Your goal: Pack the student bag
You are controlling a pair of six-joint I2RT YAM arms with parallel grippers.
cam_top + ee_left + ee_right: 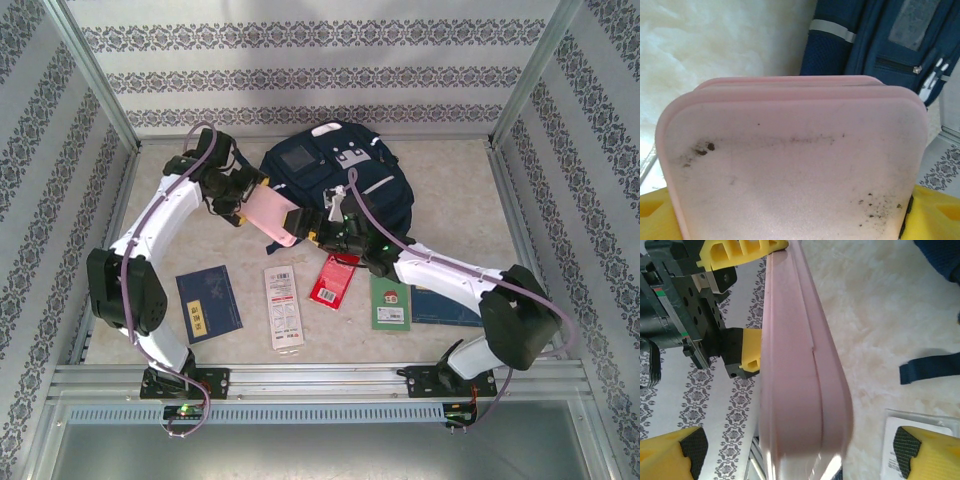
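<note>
Bag (pixel 335 178): it is laid flat at the far middle of the table (pixel 480 200), front pockets up, beyond both grippers. In the left wrist view its blue front (pixel 890 35) is seen beyond the case, with a grey stripe and a zip pocket.

Case (pixel 272 215): a flat pink case with rounded corners is held above the table, just beside the bag's near-left edge. Dark specks are seen on its broad face (pixel 790 165). In the right wrist view it is seen edge-on (pixel 800 365).

Left gripper (pixel 245 203): it is clamped on the case across its width, and a yellow finger is seen at each lower corner of the left wrist view (pixel 795 222). In the right wrist view its yellow fingers (pixel 747 357) are pressed against the case's edge.

Right gripper (pixel 322 232): its jaws are spread wide. The case's free end is placed between the two yellow fingers (pixel 800 452), and a gap is seen on each side, so nothing is gripped.

Strap (pixel 930 367): a dark blue strap is laid on the pale table surface on the near side of the case.

Near row on the table, left to right: a blue book (pixel 208 303), a white packet (pixel 283 305), a red packet (pixel 333 280), a green book (pixel 390 300) and a navy book (pixel 445 305) partly covered by the right arm. All are laid flat, well apart from the bag.
</note>
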